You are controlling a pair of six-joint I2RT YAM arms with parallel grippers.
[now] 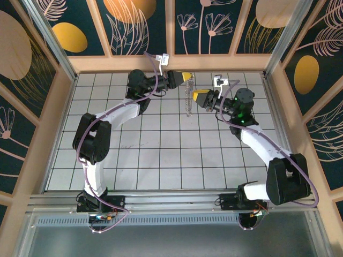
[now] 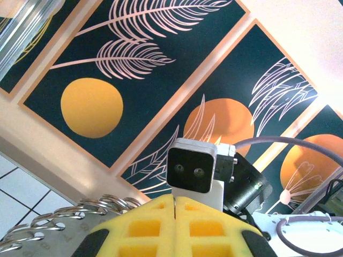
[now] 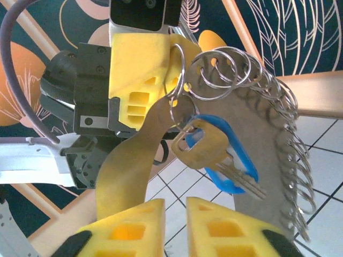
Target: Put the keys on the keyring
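The white-tiled table (image 1: 161, 155) is enclosed by walls (image 1: 144, 21) painted with leaves and orange discs. Both arms are stretched toward its far middle, the left arm (image 1: 115, 115) from the left and the right arm (image 1: 262, 147) from the right.

The left gripper (image 1: 186, 76) is raised at the far side. Its yellow fingers are pressed together, and in the left wrist view (image 2: 174, 209) only a thin seam is seen between them. The top end of the keyring (image 1: 188, 100) is pinched in it, and the rest is hung downward from it.

The right gripper (image 1: 200, 96) is set just beside the keyring, on its right. In its own view (image 3: 176, 217) the two yellow fingers are parted by a narrow gap. Tiles are seen through the gap, and nothing is gripped.

In the right wrist view the keyring (image 3: 268, 128) is shown as a flat metal strip with a row of split rings along its edge. The same rings are seen at the lower left of the left wrist view (image 2: 59, 235).

The keys (image 3: 203, 147) are hung from one ring near the top of the strip, close to the left gripper (image 3: 140, 64). A brass-toned key and a blue plastic head with silver blades are laid against the strip, just above the right fingertips.
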